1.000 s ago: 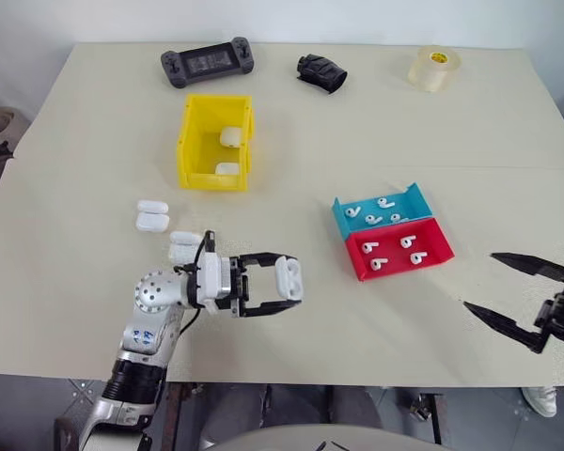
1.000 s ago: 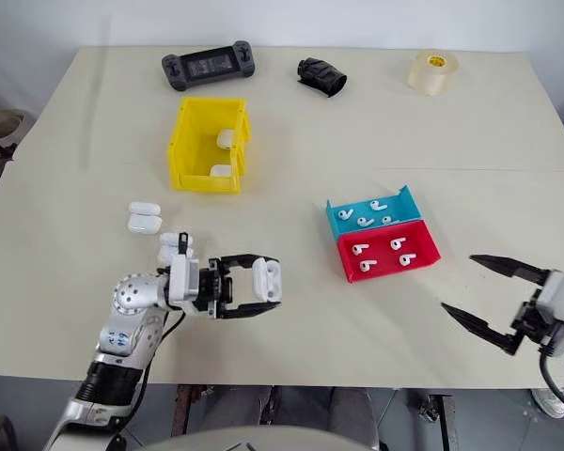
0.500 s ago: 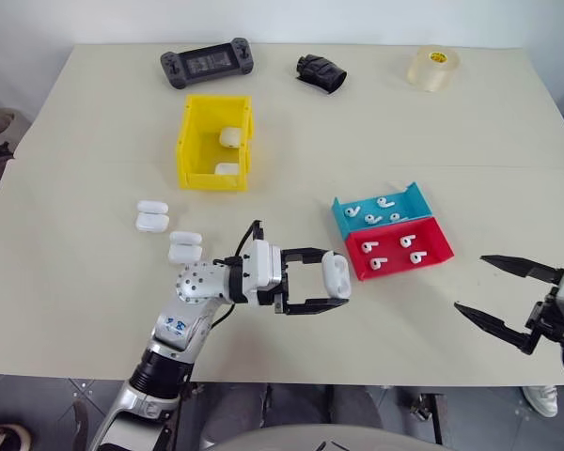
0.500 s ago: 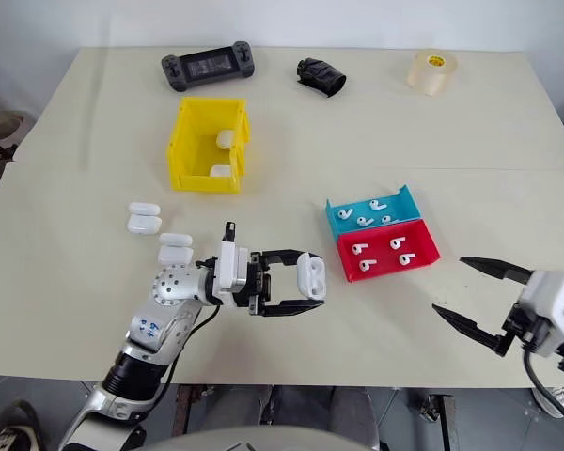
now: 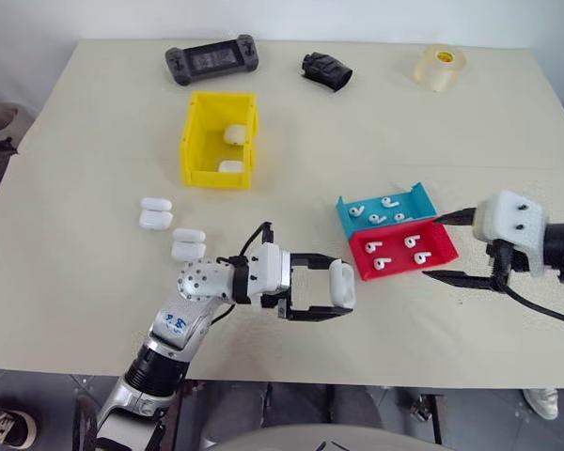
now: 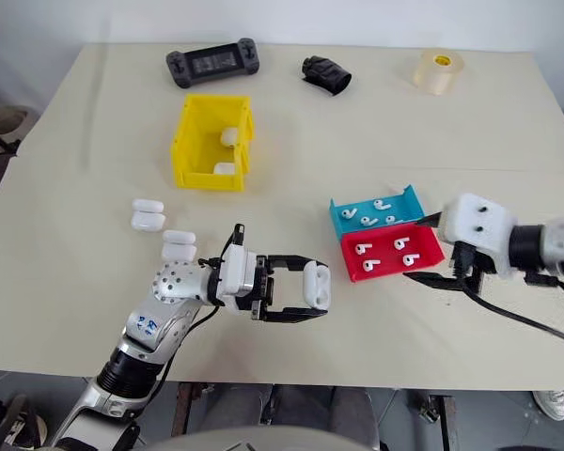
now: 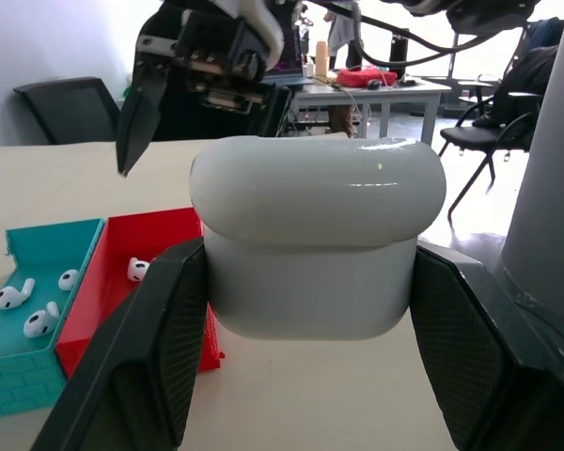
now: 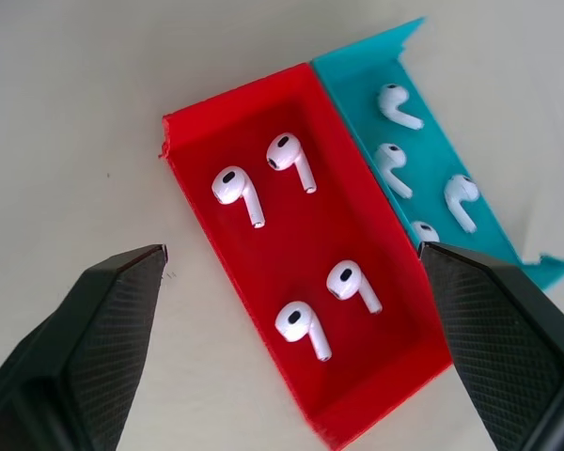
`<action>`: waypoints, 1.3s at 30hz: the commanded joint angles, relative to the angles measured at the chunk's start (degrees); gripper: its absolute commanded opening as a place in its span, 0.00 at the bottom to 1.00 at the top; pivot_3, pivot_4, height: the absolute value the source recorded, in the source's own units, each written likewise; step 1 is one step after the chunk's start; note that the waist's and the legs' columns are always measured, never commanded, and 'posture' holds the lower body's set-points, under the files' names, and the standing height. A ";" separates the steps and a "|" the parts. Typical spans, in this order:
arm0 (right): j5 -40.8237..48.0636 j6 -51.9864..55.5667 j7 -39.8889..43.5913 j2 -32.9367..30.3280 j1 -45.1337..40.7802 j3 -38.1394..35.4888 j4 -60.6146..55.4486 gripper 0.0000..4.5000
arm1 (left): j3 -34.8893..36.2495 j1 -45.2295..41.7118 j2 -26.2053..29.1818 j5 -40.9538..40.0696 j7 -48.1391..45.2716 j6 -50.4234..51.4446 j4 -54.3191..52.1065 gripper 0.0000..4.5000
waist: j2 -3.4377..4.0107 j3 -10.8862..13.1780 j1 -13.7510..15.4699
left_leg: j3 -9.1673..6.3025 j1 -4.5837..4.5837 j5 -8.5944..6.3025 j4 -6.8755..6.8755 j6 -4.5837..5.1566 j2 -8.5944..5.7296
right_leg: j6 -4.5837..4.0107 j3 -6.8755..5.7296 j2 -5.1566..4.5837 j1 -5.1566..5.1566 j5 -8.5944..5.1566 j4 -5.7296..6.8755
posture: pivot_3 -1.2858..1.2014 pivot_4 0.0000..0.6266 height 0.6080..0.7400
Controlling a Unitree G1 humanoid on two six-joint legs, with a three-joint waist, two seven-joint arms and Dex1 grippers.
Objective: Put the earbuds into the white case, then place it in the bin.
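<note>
Beside the red tray [image 5: 402,252], the left gripper [image 5: 331,289] clenches a white case [image 5: 341,284], lid open, held level and near so earbuds [image 8: 301,327] can go in. Over the red tray, the right gripper [image 8: 291,282] hangs with fingers spread, apparently lining up a pick. Well beyond the red tray stands the yellow bin [image 5: 219,141].

The table [image 5: 75,282] is being viewed from above by the two head views, facing forward and down, and nearly the same area is being covered, from the near edge to the far edge. The white case [image 7: 317,249] is being imaged at very close range by the left wrist view, facing level across the table. The red tray [image 8: 291,272] and blue tray [image 8: 432,160] are being viewed steeply downward, close up, by the right wrist view; both trays are being shared with the other views.
</note>
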 commanded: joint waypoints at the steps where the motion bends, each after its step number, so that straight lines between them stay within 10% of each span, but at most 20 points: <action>1: -6.12 -3.24 5.69 -1.86 -4.73 7.44 3.43 1.00 | 0.01 -0.02 0.25 -0.82 -0.18 -0.33 -1.80 0.62 | -0.01 0.01 0.05 | -0.05 -0.03 0.00 0.01 0.00 -0.01 | 0.00 0.00 0.00 -0.01 0.00 -0.01 | 0.52 0.24 1.00; 23: -24.16 -20.34 14.12 6.99 -20.90 21.72 22.52 1.00 | -0.36 -0.61 0.59 -0.92 0.47 0.82 -3.15 0.62 | -0.01 0.02 -0.15 | -0.03 -0.13 -0.01 0.02 0.01 -0.06 | 0.02 0.00 -0.04 -0.21 0.01 0.15 | 0.52 0.24 1.00; 30: -26.02 -24.18 14.63 8.19 -21.82 21.85 26.80 0.57 | -0.30 -0.74 0.86 -0.83 0.54 1.19 -3.59 0.62 | -0.01 0.02 -0.19 | -0.01 -0.13 -0.01 0.02 0.01 -0.05 | 0.02 -0.01 -0.04 -0.24 0.01 0.20 | 0.52 0.24 1.00; 39: -26.33 -25.50 14.82 9.87 -22.45 21.88 26.98 0.57 | -0.78 -2.20 0.95 -2.90 0.07 4.93 -6.46 0.62 | -0.01 0.02 -0.24 | -0.01 -0.13 -0.01 0.04 0.01 -0.05 | 0.02 0.00 -0.04 -0.25 0.01 0.26 | 0.52 0.24 1.00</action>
